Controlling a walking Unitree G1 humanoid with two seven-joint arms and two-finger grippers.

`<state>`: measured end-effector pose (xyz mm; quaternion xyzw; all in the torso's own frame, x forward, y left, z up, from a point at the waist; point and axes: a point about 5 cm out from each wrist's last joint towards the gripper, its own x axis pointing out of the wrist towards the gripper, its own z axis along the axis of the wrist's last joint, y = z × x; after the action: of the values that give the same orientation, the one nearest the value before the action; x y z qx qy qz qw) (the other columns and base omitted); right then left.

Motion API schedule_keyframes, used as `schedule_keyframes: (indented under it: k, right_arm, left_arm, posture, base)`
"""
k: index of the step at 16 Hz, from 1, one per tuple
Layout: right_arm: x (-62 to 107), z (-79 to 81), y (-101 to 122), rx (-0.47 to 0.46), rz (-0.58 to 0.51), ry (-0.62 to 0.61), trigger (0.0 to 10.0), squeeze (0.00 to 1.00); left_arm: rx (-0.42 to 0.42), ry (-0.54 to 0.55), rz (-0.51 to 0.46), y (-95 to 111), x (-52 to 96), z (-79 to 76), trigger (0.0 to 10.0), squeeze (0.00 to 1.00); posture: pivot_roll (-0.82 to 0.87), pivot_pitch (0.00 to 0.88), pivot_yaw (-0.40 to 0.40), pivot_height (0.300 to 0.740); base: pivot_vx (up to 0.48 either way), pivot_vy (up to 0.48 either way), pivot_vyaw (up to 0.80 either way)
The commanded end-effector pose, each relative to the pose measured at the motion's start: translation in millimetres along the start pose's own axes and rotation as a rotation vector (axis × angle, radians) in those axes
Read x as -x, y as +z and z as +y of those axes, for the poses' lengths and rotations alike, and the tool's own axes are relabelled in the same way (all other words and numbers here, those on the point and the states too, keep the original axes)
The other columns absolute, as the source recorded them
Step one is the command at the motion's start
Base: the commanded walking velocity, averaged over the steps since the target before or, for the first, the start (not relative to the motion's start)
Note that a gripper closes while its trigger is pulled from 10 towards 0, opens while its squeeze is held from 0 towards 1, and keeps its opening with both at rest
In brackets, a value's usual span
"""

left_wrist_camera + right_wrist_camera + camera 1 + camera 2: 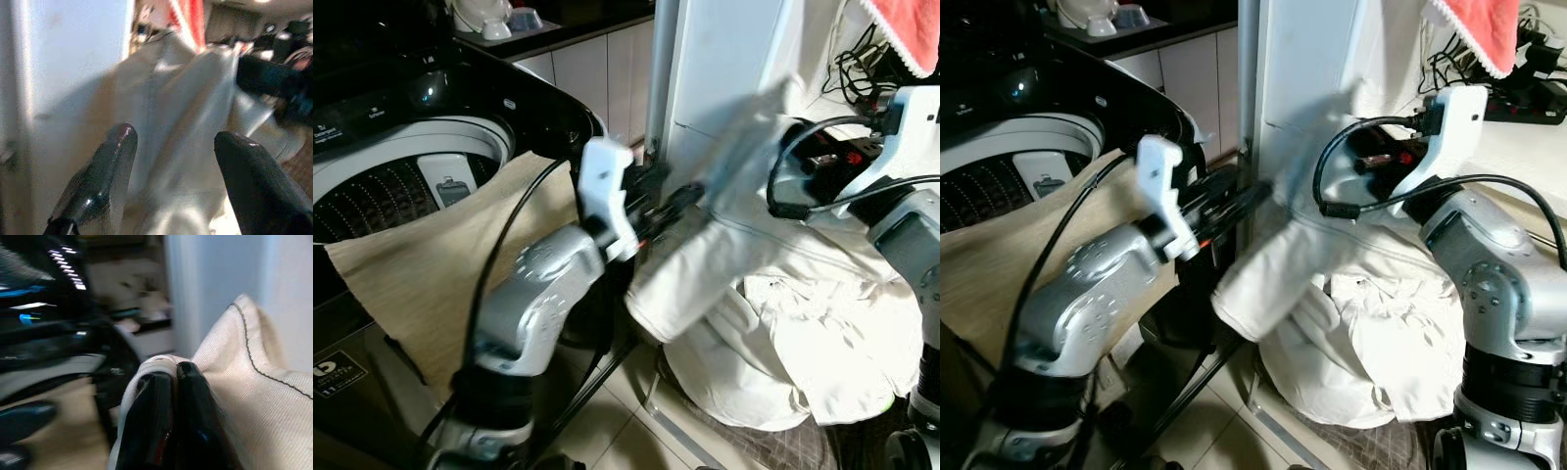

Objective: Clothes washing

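Observation:
A top-loading washing machine (382, 186) stands at the left with its drum open. A beige cloth (431, 264) lies draped over its front rim. My right gripper (171, 377) is shut on a fold of a white garment (705, 255), which hangs blurred between the arms above a pile of white clothes (803, 343). My left gripper (171, 147) is open, its fingers (680, 196) reaching toward the hanging garment with cloth right in front of them. I cannot tell whether they touch it.
The white pile sits on a chair at the lower right. A white cabinet (724, 59) rises just behind the garment. A red towel (911, 29) and cables (862, 59) are at the upper right. Bowls (499, 20) stand on the far counter.

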<state>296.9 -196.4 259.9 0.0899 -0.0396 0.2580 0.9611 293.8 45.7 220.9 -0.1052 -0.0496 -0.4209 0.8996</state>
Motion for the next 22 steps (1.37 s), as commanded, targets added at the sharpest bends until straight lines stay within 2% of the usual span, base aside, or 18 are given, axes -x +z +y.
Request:
schedule_keyframes:
  k: [1,2,4,5,6,7,9,13,14,15,16,17,18,20,22]
  right_arm:
    - [0.9,11.3,20,0.007,-0.072,0.086,10.0,0.00]
    - [1.0,11.7,21,-0.001,-0.072,0.090,10.0,0.00]
    - [2.9,17.6,30,-0.117,-0.133,0.167,10.0,0.00]
    - [5.3,18.6,34,-0.151,-0.156,0.185,10.0,0.00]
    - [6.8,19.6,36,-0.168,-0.166,0.199,10.0,0.00]
    - [8.3,22.4,38,-0.176,-0.172,0.224,10.0,0.00]
    - [9.9,25.7,40,-0.179,-0.171,0.251,10.0,0.00]
    - [13.9,29.5,39,-0.185,-0.155,0.263,10.0,0.00]
    - [15.3,29.5,39,-0.185,-0.148,0.260,10.0,0.00]
    - [15.7,29.4,38,-0.187,-0.148,0.261,10.0,0.00]
    - [16.6,29.4,39,-0.193,-0.149,0.262,10.0,0.00]
    - [17.8,28.2,39,-0.197,-0.151,0.260,10.0,0.00]
    - [18.7,27.6,39,-0.195,-0.150,0.257,10.0,0.00]
    - [21.2,25.4,38,-0.190,-0.140,0.252,10.0,0.00]
    - [23.6,24.4,37,-0.189,-0.127,0.258,10.0,0.00]
  left_arm:
    - [-0.007,-0.035,-0.016,4,-8.5,-5.5,10.0,1.00]
    - [-0.003,-0.042,-0.018,4,-10.3,-6.6,10.0,1.00]
    - [-0.062,-0.068,0.000,-2,-26.0,-14.5,10.0,1.00]
    - [-0.092,-0.069,0.012,-8,-30.5,-15.7,10.0,0.86]
    - [-0.086,-0.075,0.019,-13,-32.0,-16.6,10.0,0.00]
    - [-0.129,-0.064,0.040,-21,-33.0,-15.7,10.0,0.00]
    - [-0.159,-0.007,0.044,-28,-35.9,-10.9,10.0,0.00]
    - [-0.223,0.090,-0.025,-28,-40.0,0.1,10.0,0.00]
    - [-0.154,0.048,-0.090,-23,-35.7,1.2,10.0,0.92]
    - [-0.146,0.032,-0.094,-23,-33.9,1.4,10.0,1.00]
    - [-0.150,0.007,-0.097,-26,-31.2,2.0,10.0,1.00]
    - [-0.135,-0.077,-0.122,-27,-23.4,1.5,10.0,1.00]
    - [-0.127,-0.114,-0.135,-27,-19.0,1.8,10.0,1.00]
    - [-0.082,-0.179,-0.141,-24,-8.5,6.7,10.0,1.00]
    - [-0.066,-0.184,-0.153,-19,-0.9,16.7,10.0,1.00]
  posture:
    - [-0.10,0.000,-0.006,0.740]
    - [-0.10,0.000,-0.006,0.740]
    - [-0.11,0.000,-0.003,0.740]
    - [-0.11,0.000,0.002,0.740]
    - [-0.12,0.000,0.007,0.740]
    - [-0.12,0.000,0.009,0.740]
    - [-0.12,0.000,0.009,0.740]
    - [-0.13,0.000,0.017,0.740]
    - [-0.14,0.000,0.017,0.740]
    - [-0.13,0.000,0.017,0.740]
    - [-0.13,0.000,0.016,0.740]
    - [-0.13,0.000,0.016,0.740]
    - [-0.14,0.000,0.016,0.740]
    - [-0.14,0.000,0.017,0.740]
    - [-0.14,0.000,0.012,0.740]
  base:
    - [0.000,0.000,0.00]
    - [0.000,0.000,0.00]
    - [0.000,0.000,0.00]
    - [0.000,0.000,0.00]
    - [0.000,0.000,0.00]
    - [0.000,0.000,0.00]
    - [0.000,0.000,0.00]
    - [0.000,0.000,0.00]
    - [0.000,0.000,0.00]
    - [0.000,0.000,0.00]
    - [0.000,0.000,0.00]
    - [0.000,0.000,0.00]
    - [0.000,0.000,0.00]
    - [0.000,0.000,0.00]
    - [0.000,0.000,0.00]
